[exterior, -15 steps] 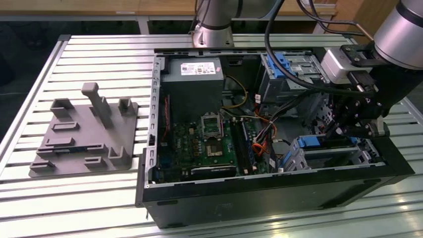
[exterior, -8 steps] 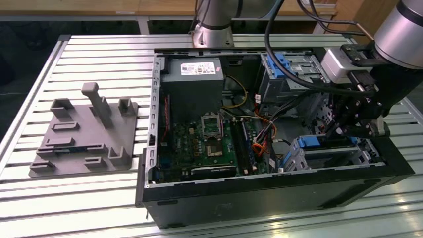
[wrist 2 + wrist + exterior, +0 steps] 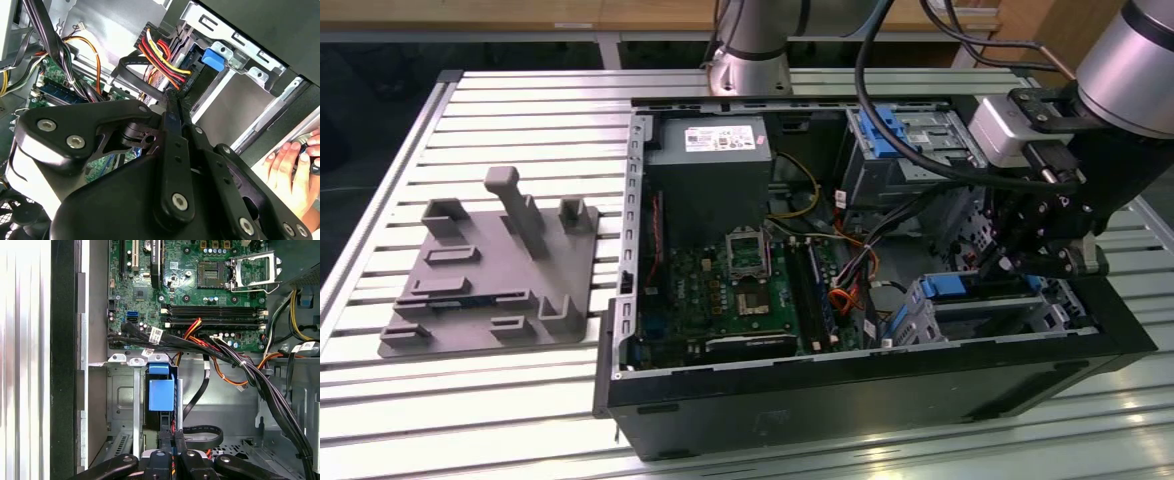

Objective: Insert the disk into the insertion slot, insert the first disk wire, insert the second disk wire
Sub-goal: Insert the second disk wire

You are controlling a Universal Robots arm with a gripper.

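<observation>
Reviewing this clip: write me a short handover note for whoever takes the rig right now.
Tool: lowered inside the open computer case, right at the disk end; its fingers are closed on a black connector with red and yellow wires.
Disk: seated in the insertion slot, blue handle facing the motherboard.
Done: disk insertion.
Left: the held wire is not visibly plugged in; whether the other wire is connected cannot be told.
Note: a person's hand rests beside the case.

Arm (image 3: 1134,70) entering from 1 o'clock in exterior view, wrist bent down, hand (image 3: 1023,262) pointing straight down, fingers (image 3: 172,125) pressed together at tips. Person's hand (image 3: 295,170) nearby.
</observation>
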